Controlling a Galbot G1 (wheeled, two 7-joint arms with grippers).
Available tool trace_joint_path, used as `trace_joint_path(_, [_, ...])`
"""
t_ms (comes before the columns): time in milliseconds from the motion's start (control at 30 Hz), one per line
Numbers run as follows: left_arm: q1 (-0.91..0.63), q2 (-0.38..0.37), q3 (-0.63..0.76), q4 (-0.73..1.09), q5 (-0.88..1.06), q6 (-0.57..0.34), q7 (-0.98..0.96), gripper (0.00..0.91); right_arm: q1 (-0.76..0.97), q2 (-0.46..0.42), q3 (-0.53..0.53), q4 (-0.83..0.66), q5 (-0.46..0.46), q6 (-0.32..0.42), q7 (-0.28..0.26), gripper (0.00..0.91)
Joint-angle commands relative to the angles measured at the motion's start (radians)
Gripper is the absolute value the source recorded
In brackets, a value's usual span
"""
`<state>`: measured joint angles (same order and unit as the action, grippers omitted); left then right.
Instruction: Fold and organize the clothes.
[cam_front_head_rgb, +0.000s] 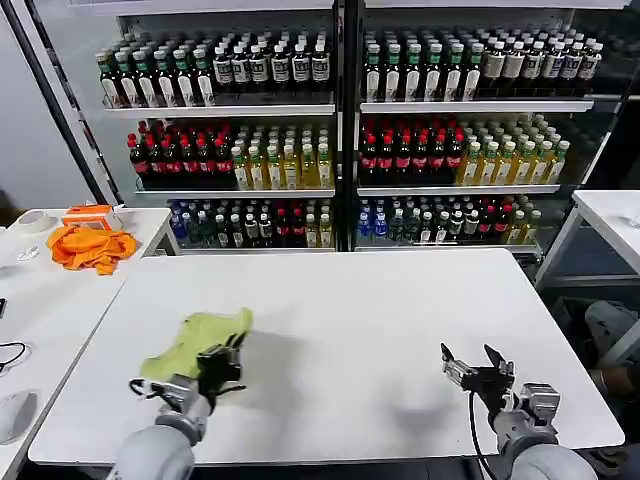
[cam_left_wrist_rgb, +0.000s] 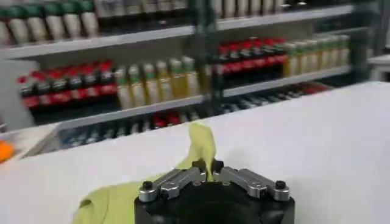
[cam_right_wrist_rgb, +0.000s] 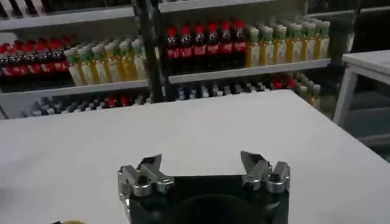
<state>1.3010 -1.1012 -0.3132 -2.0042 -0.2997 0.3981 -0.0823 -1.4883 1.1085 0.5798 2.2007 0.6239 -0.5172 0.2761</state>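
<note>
The T-shirt (cam_front_head_rgb: 198, 341) is held up over the white desk (cam_front_head_rgb: 350, 330), on the robot's left side, toward the near edge. It is lime green, trailing through the air from the left hand, with one corner raised.

The left hand (cam_front_head_rgb: 222, 362) is at the near edge of the cloth. In the left wrist view the left hand (cam_left_wrist_rgb: 207, 171) has its fingers (cam_left_wrist_rgb: 177, 180) pressed together on a raised fold of the T-shirt (cam_left_wrist_rgb: 198, 146), pinching the cloth between them.

The right hand (cam_front_head_rgb: 474, 366) is over bare desk on the robot's right, well apart from the T-shirt. Its fingers are spread and grip nothing; the right wrist view shows the right hand (cam_right_wrist_rgb: 202, 168) with a wide gap between the two fingers (cam_right_wrist_rgb: 149, 170).

An orange cloth (cam_front_head_rgb: 90, 247) lies on a second desk (cam_front_head_rgb: 40, 300) to the robot's left. Shelves (cam_front_head_rgb: 340, 105) of bottles stand behind the work desk.
</note>
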Motion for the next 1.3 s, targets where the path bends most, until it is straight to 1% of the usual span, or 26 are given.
trace_joint_path(33, [-0.134,-0.1,0.262,0.074,0.02,0.028,-0.05,0.02,-0.006,-0.001,-0.004,-0.006,-0.01,0.005,-0.001,0.907])
trace_joint_path(100, [-0.167,-0.136,0.293,0.095,-0.009,0.022,-0.068,0.02,0.001,0.0,-0.008,-0.006,-0.011,0.002,-0.003,0.907])
trace_joint_path(200, [-0.211,-0.196,0.354,0.132,-0.039,-0.011,-0.101,0.02,0.018,-0.002,-0.019,-0.008,-0.011,-0.003,-0.004,0.907])
trace_joint_path(233, [-0.225,-0.211,0.37,0.148,-0.043,-0.022,-0.109,0.04,0.022,-0.003,-0.021,-0.01,-0.011,-0.003,-0.004,0.907])
trace_joint_path(267, [-0.234,-0.23,0.383,0.162,-0.048,-0.036,-0.117,0.111,0.033,-0.005,-0.026,-0.014,-0.013,-0.004,-0.005,0.907])
trace_joint_path(300, [-0.243,-0.244,0.396,0.175,-0.053,-0.053,-0.124,0.564,0.039,-0.007,-0.03,-0.019,-0.013,-0.003,-0.005,0.907])
trace_joint_path(333, [-0.252,-0.261,0.408,0.192,-0.056,-0.086,-0.131,0.907,0.046,-0.007,-0.034,-0.022,-0.013,-0.004,-0.005,0.907])
trace_joint_path(367, [-0.254,-0.271,0.41,0.202,-0.054,-0.099,-0.131,0.907,0.051,-0.008,-0.037,-0.026,-0.013,-0.004,-0.004,0.907])
trace_joint_path(433, [-0.254,-0.289,0.402,0.219,-0.043,-0.157,-0.145,0.907,0.082,-0.009,-0.059,-0.039,-0.012,-0.003,0.002,0.907])
trace_joint_path(533, [-0.217,-0.288,0.334,0.181,-0.045,-0.208,-0.148,0.907,0.114,-0.007,-0.108,-0.05,-0.01,0.013,0.006,0.907])
trace_joint_path(567, [-0.205,-0.282,0.31,0.174,-0.046,-0.217,-0.157,0.907,0.127,-0.007,-0.138,-0.056,-0.006,0.032,0.014,0.907])
trace_joint_path(633, [-0.176,-0.268,0.251,0.118,-0.051,-0.234,-0.185,0.907,0.15,-0.009,-0.221,-0.066,0.005,0.102,0.049,0.907])
trace_joint_path(667, [-0.163,-0.258,0.221,0.096,-0.062,-0.24,-0.201,0.907,0.161,-0.009,-0.244,-0.069,0.008,0.121,0.063,0.907])
trace_joint_path(700, [-0.147,-0.247,0.192,0.074,-0.068,-0.243,-0.212,0.907,0.184,-0.011,-0.298,-0.078,0.015,0.15,0.078,0.907])
trace_joint_path(733, [-0.129,-0.237,0.162,0.054,-0.077,-0.244,-0.219,0.907,0.2,-0.011,-0.317,-0.088,0.019,0.161,0.085,0.907])
trace_joint_path(800, [-0.093,-0.222,0.104,0.005,-0.092,-0.246,-0.227,0.907,0.25,-0.004,-0.387,-0.118,0.055,0.191,0.108,0.907])
trace_joint_path(933, [0.007,-0.2,-0.022,-0.07,-0.117,-0.253,-0.233,0.907,0.317,0.026,-0.486,-0.162,0.126,0.214,0.133,0.907])
trace_joint_path(1033, [0.077,-0.194,-0.08,-0.099,-0.128,-0.264,-0.236,0.907,0.356,0.061,-0.571,-0.205,0.194,0.225,0.159,0.907])
trace_joint_path(1200, [0.155,-0.206,-0.12,-0.127,-0.126,-0.281,-0.236,0.907,0.368,0.102,-0.625,-0.277,0.269,0.237,0.18,0.907])
trace_joint_path(1233, [0.162,-0.21,-0.124,-0.129,-0.125,-0.282,-0.236,0.907,0.371,0.106,-0.631,-0.288,0.275,0.237,0.167,0.907])
trace_joint_path(1300, [0.172,-0.218,-0.131,-0.134,-0.125,-0.283,-0.237,0.907,0.378,0.112,-0.645,-0.309,0.281,0.236,0.175,0.907])
